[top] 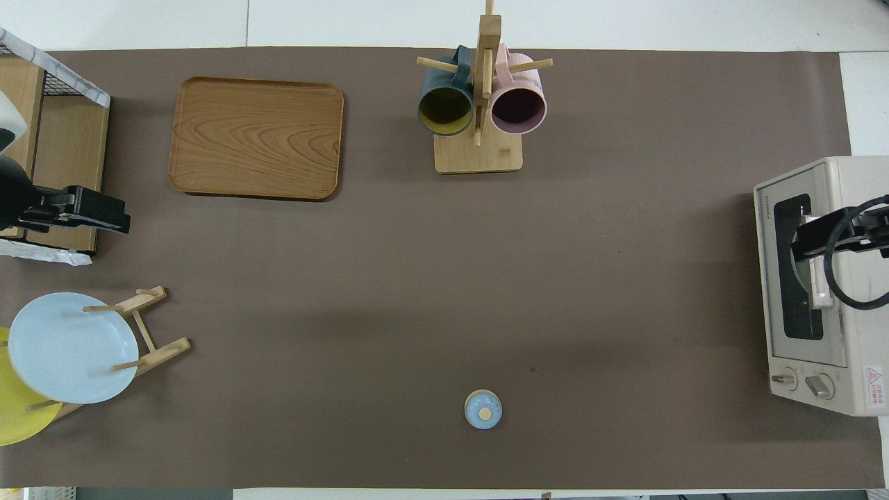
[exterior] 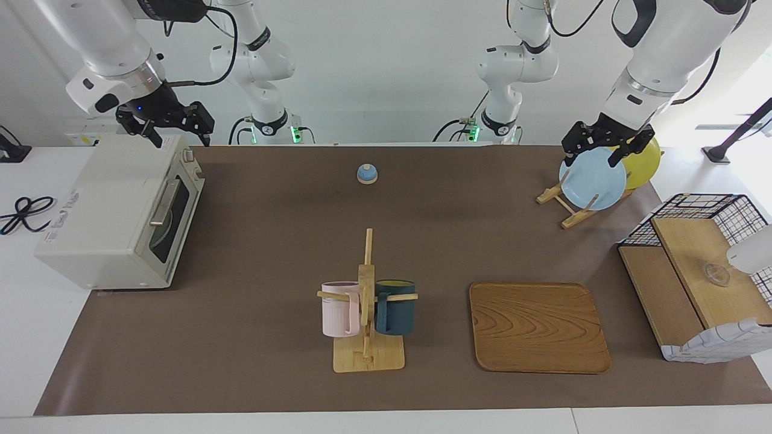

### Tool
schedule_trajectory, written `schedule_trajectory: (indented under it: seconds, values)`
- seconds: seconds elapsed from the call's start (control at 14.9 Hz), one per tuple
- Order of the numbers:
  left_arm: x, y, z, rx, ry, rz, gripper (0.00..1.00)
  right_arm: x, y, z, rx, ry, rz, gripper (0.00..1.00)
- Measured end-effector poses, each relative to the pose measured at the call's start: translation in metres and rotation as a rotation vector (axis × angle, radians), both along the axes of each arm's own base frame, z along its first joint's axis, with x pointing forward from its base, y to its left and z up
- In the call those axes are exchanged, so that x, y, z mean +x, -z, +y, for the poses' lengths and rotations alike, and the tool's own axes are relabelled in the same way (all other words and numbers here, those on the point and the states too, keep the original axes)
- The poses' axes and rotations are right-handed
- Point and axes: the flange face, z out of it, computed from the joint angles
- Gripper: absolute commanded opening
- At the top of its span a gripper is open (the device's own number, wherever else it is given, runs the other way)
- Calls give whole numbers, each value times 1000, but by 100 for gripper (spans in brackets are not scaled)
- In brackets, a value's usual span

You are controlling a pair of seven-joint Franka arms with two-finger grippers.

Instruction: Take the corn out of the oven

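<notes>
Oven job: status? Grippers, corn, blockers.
Right gripper open, over the oven. Left gripper open, high beside the plate rack, waiting. Oven door shut; corn not visible. Door is the only blocker.

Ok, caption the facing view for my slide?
Oven door closed, right gripper above it; left gripper high beside the plate rack.

Bright, even light; shadows apparently soft.

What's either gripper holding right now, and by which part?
Nothing is held. The right gripper is up over the closed oven, its fingers bare; the left gripper is high beside the blue plate, gripping nothing.
</notes>
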Motion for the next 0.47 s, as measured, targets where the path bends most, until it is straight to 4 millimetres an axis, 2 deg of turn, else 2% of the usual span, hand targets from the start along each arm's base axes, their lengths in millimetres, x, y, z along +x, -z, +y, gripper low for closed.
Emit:
schedule_trajectory:
  seconds: [0.47]
  values:
    - [0, 0, 0, 0, 0, 0, 100, 0, 0, -6, -6, 46, -1, 100]
